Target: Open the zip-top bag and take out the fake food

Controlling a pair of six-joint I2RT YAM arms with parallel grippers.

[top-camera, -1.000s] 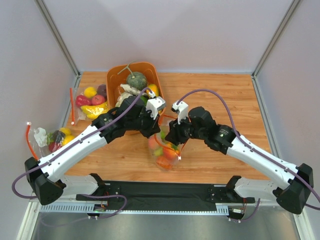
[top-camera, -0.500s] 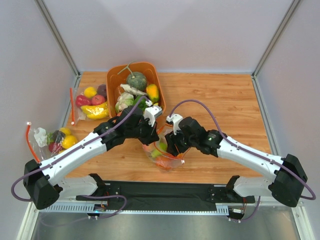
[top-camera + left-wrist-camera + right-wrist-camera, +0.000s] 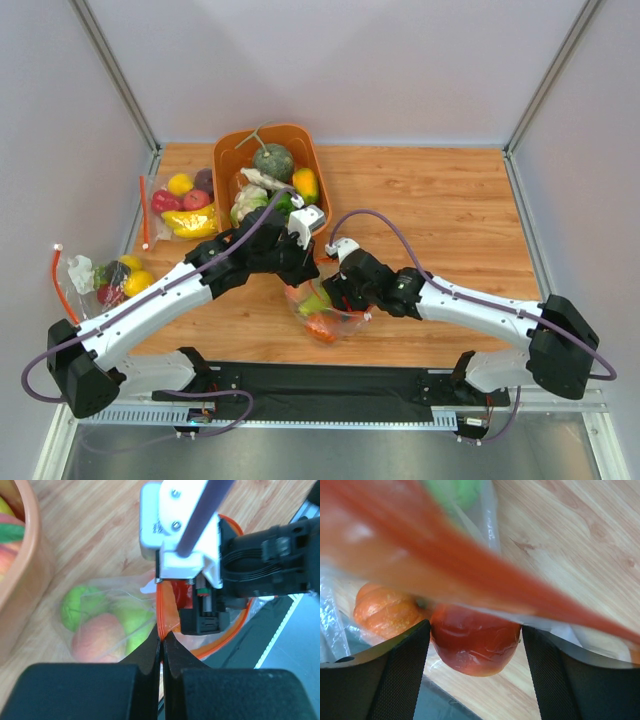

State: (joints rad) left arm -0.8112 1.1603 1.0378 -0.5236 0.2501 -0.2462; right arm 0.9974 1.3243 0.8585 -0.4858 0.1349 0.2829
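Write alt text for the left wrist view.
Left claw pinched shut on the red-orange zip strip of the zip-top bag, the right arm close behind it. Green and peach fake food shows through the plastic, on a wooden table.

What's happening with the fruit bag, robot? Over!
Left gripper shut on zip strip. Right gripper open at the bag. Fake food inside zip-top bag. Nothing in the way.

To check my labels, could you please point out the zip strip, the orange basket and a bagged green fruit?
zip strip (image 3: 165, 605): left wrist view, pinched fold.
orange basket (image 3: 225, 155): top view, left wall.
green fruit (image 3: 75, 607): left wrist view, middle.
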